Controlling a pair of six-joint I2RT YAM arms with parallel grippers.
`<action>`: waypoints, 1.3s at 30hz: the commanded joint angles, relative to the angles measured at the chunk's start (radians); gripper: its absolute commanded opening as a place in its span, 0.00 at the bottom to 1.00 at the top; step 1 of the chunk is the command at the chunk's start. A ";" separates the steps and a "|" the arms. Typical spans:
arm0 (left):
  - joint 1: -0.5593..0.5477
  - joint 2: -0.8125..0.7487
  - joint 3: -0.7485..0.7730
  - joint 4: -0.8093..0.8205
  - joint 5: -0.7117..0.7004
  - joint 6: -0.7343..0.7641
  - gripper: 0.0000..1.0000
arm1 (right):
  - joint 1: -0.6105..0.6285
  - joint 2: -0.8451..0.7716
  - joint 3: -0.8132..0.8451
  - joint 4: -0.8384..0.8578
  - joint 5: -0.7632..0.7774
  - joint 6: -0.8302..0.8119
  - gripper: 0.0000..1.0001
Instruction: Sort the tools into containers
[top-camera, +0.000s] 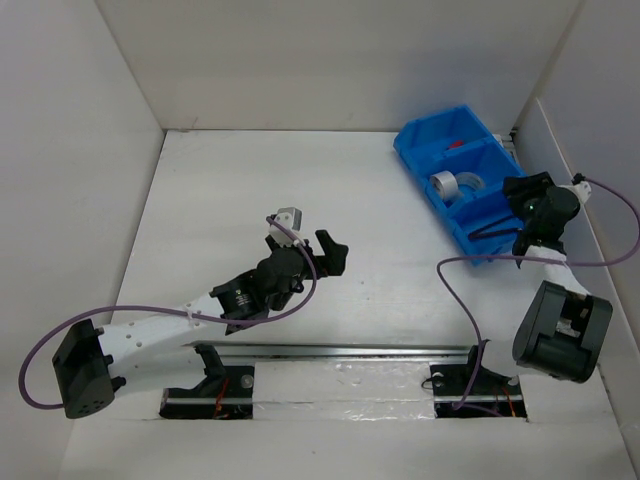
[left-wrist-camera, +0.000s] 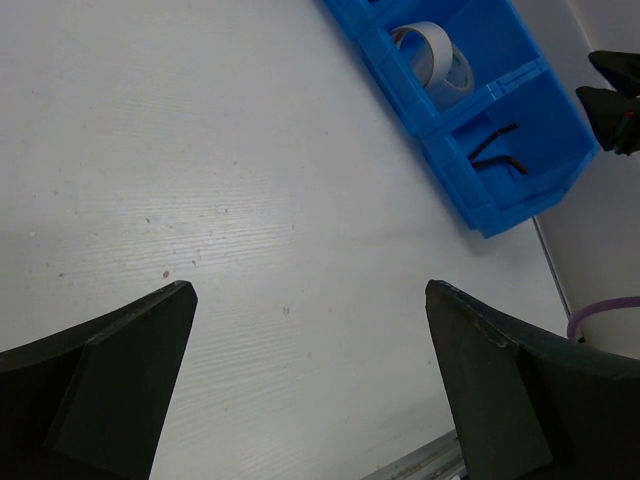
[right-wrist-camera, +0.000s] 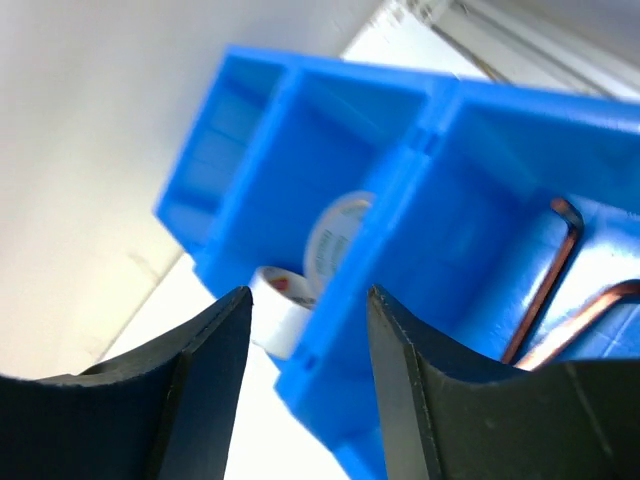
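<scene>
Dark fingers of the right pincer fill the bottom of its wrist view, spread apart with nothing between them. Just beyond their tips lies the blue bin, three compartments in a row. Two hex keys lie in the compartment nearest this pincer, to the right of its fingers. Tape rolls sit in the middle one, straight ahead of the gap, and a red item shows in the farthest. One roll's core bears a reddish mark, too blurred to read. From above, the right pincer hovers at the bin's near end, by the hex-key compartment. The left pincer is well apart from the bin, over the white table, its jaws wide open and empty. Purple cables loop from both arms. White walls enclose the table.
</scene>
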 joint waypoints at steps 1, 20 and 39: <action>0.005 -0.024 0.020 0.006 -0.015 -0.004 0.99 | -0.007 -0.091 0.009 -0.009 0.030 -0.020 0.56; 0.005 -0.001 0.340 -0.250 -0.028 0.177 0.99 | 0.781 -0.563 0.078 -0.322 0.140 -0.346 0.86; -0.027 -0.348 0.081 -0.062 -0.082 0.303 0.99 | 1.290 -0.852 0.084 -0.638 0.547 -0.356 1.00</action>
